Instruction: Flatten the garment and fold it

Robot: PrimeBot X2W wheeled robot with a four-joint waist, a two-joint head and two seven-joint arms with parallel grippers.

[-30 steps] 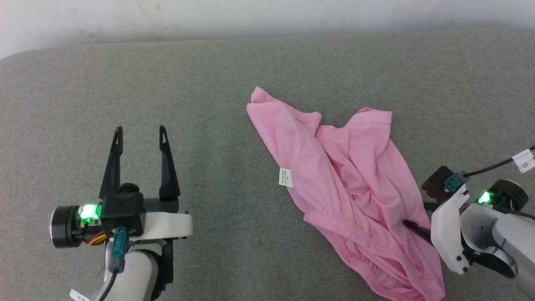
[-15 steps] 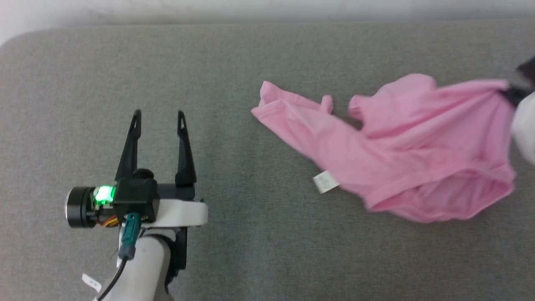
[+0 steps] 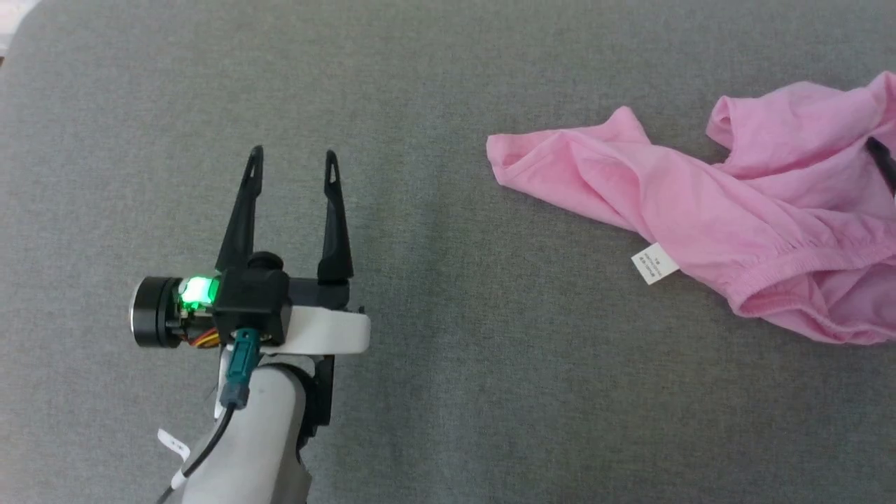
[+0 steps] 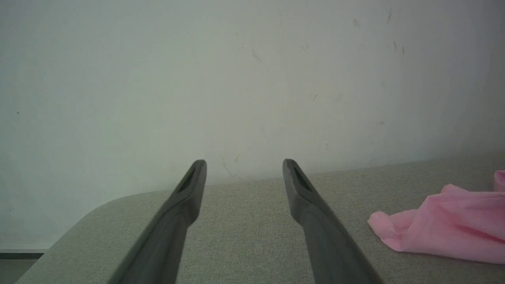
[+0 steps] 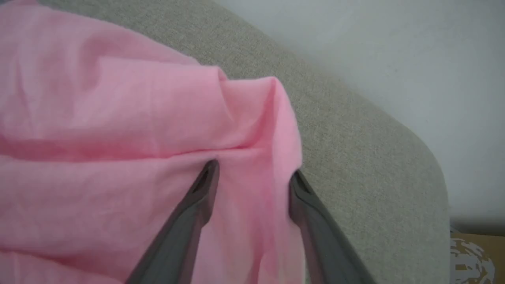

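Since the light pink, thin cloth garment [image 3: 735, 210] lies rumpled at the right side of the grey cloth-covered desk [image 3: 448, 385], running off the head view's right edge, the flattening looks unfinished and no fold has been made. Its gathered elastic waistband [image 3: 805, 255] faces the robot, and one bunched end points left across the bare cloth.

The right gripper [image 5: 254, 167] has its jaws spread. In its wrist view the pink cloth lies loose between and around the two prongs, draped rather than pinched, and one dark finger [image 3: 883, 161] shows on the fabric in the head view. I judge it has just pulled the cloth to the right and is letting it go there.

The left gripper [image 3: 294, 151] sits well apart from the garment, jaws spread and empty, pointing at the pale wall [image 4: 236, 79]. It is likely waiting to take the near end.

A small white sewn-in label [image 3: 654, 263] sticks out below the cloth, but its grey print is too small to read. The white marking on a brown box [image 5: 469, 256] is also illegible.
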